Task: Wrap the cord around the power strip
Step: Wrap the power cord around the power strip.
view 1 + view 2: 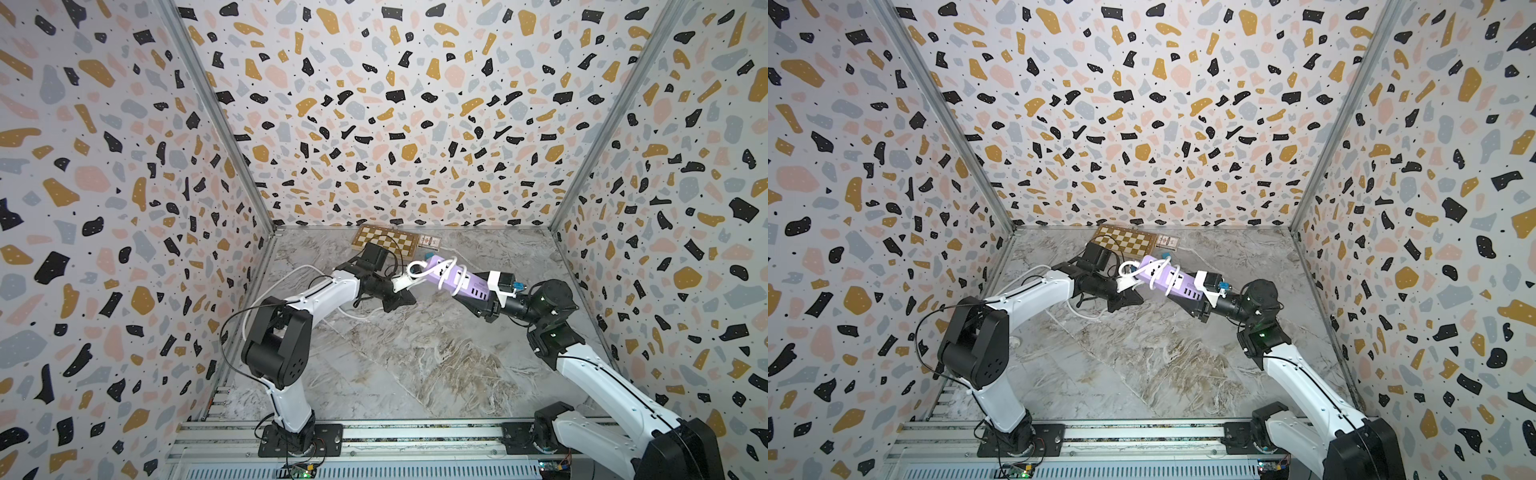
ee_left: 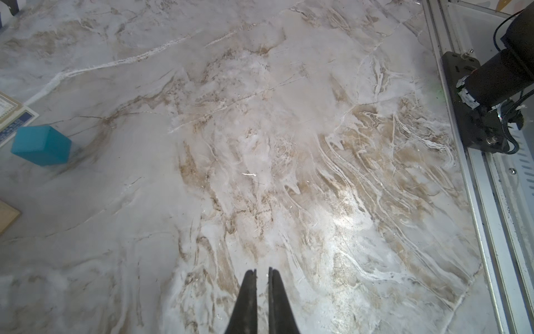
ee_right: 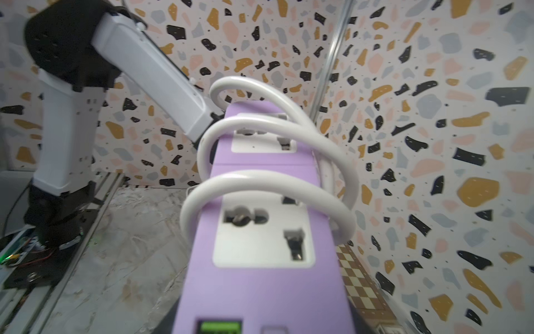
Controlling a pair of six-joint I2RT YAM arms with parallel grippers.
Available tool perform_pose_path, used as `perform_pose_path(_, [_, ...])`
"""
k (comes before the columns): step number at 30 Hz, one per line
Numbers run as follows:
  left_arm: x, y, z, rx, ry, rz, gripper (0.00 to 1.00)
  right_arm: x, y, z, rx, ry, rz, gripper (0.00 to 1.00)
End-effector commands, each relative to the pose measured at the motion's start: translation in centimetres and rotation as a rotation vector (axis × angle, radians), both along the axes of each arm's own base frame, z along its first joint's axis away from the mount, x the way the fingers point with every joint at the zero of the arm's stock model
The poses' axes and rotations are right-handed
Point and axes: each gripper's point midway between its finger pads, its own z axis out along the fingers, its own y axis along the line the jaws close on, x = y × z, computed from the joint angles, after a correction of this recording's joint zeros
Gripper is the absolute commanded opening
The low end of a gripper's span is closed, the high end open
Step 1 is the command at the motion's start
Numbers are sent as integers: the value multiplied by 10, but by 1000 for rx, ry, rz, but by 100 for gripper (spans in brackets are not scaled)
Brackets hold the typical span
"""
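Chessboard (image 1: 384,240) by back wall, patterned card (image 1: 429,241) beside; teal block (image 2: 42,146).

I operate inside an enclosed robot test cell, a lab fixture. Identifying features: three walls (image 1: 374,104) covered in printed terrazzo pattern, joined by bare metal corner posts (image 1: 216,112); a marble-print floor sheet (image 1: 395,353); an aluminium rail (image 1: 415,434) along the front edge, onto which my two arm bases (image 1: 300,441) are bolted with black plates; an exposed circuit board (image 1: 300,471) with loose wiring below that rail.
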Motion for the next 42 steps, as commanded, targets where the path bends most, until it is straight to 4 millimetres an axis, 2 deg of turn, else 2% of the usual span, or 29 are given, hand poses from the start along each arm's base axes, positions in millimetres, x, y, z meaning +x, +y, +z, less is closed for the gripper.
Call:
perform_pose_path(1, [-22, -3, 25, -15, -12, -34, 2, 29, -31, 38, 130, -34, -249, 0])
perform_pose_path(5, [-48, -8, 40, 58, -43, -86, 0, 74, -62, 12, 145, 150, -495, 0])
perform_pose_path(9, [-77, -12, 61, 179, -154, -193, 0, 106, -79, -31, 52, 321, -610, 0])
perform_pose_path(11, [-86, -12, 71, 261, -219, -240, 0, 113, -80, -50, -16, 368, -624, 0])
perform_pose_path(16, [-94, -13, 98, 391, -322, -306, 0, 110, -61, -92, -220, 430, -540, 0])
perform_pose_path(20, [-84, -16, 113, 453, -426, -303, 1, 90, -33, -120, -394, 423, -409, 0])
perform_pose_path(23, [-65, -14, 125, 512, -494, -261, 1, 68, -13, -139, -473, 426, -277, 0])
perform_pose_path(27, [-38, -4, 130, 618, -581, -204, 2, 27, 11, -154, -534, 378, -48, 0])
perform_pose_path(29, [-30, -2, 130, 634, -585, -185, 8, 1, 23, -158, -551, 346, 110, 0])
perform_pose_path(33, [-25, 2, 124, 622, -533, -192, 17, -55, 42, -142, -482, 199, 382, 0])
perform_pose_path(35, [-25, 1, 113, 598, -482, -217, 19, -72, 46, -128, -411, 132, 466, 0])
perform_pose_path(39, [-37, -9, 80, 517, -328, -295, 19, -88, 48, -106, -333, 53, 550, 0])
perform_pose_path(42, [-41, -18, 65, 425, -233, -307, 24, -91, 48, -95, -311, 16, 558, 0])
